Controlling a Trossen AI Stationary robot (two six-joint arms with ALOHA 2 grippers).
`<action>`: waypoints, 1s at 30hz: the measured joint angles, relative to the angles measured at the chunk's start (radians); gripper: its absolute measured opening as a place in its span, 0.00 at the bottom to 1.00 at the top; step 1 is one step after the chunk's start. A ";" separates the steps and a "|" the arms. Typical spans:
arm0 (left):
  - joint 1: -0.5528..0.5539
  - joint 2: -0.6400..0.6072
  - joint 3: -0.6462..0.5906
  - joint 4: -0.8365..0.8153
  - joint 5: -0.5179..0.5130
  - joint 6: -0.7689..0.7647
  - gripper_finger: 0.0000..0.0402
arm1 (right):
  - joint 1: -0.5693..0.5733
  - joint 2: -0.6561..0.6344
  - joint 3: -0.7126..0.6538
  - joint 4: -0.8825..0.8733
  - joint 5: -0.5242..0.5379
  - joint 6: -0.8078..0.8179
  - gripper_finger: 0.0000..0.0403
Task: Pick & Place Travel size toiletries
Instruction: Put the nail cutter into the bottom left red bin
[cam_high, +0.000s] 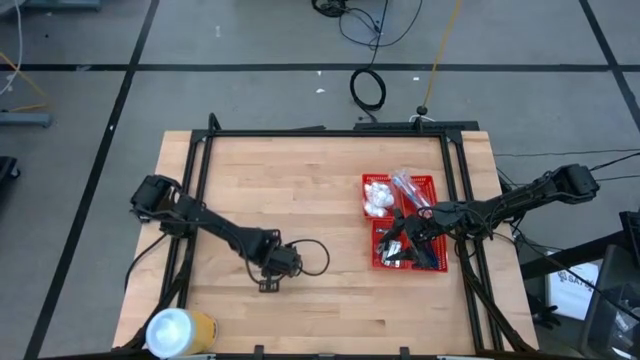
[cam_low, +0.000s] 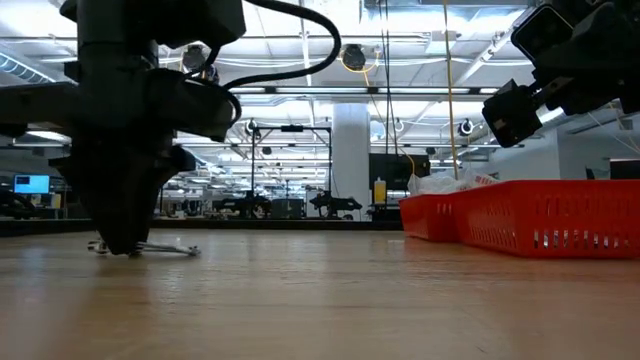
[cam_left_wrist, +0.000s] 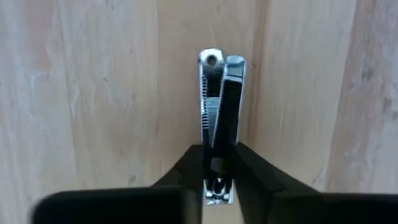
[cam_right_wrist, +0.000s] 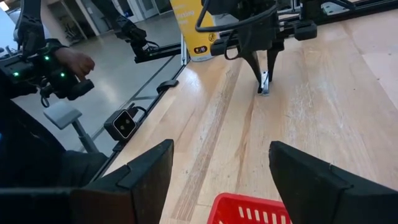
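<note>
A small silver nail clipper (cam_left_wrist: 219, 93) lies on the bare wood in the table's near half, left of centre (cam_high: 266, 286). My left gripper (cam_left_wrist: 219, 167) stands straight over it, fingers pointing down and closed about one of its ends; the low view shows the clipper (cam_low: 150, 247) lying under the fingertips. My right gripper (cam_right_wrist: 221, 168) is open and hovers above the red basket (cam_high: 432, 182), touching nothing. White packets (cam_high: 377, 197) and blue-handled items (cam_high: 410, 187) fill the basket's far compartments. My left gripper pinches the nail clipper at one end (cam_left_wrist: 217, 177) between its two fingers, coming from above and pointing down. The fingers lie across the clipper's narrow width. The clipper rests along the table, its other end (cam_left_wrist: 214, 61) sticking out free past the fingertips.
The red basket (cam_low: 540, 215) sits on the right half of the table. A yellow tub with a white lid stands at the near left corner. Bare wood stretches between the clipper and the basket. A person's hand (cam_right_wrist: 71, 62) shows beyond the table's near edge.
</note>
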 joint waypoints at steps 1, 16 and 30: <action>0.005 0.000 0.000 0.002 0.006 -0.004 0.11 | 0.000 0.000 0.000 -0.001 0.000 0.000 0.62; 0.021 -0.132 -0.004 0.330 -0.285 0.207 0.07 | 0.000 0.000 0.000 0.022 0.007 -0.012 0.62; 0.149 -0.036 0.000 1.370 -0.148 0.625 0.08 | 0.003 0.000 0.000 0.227 0.263 -0.205 0.62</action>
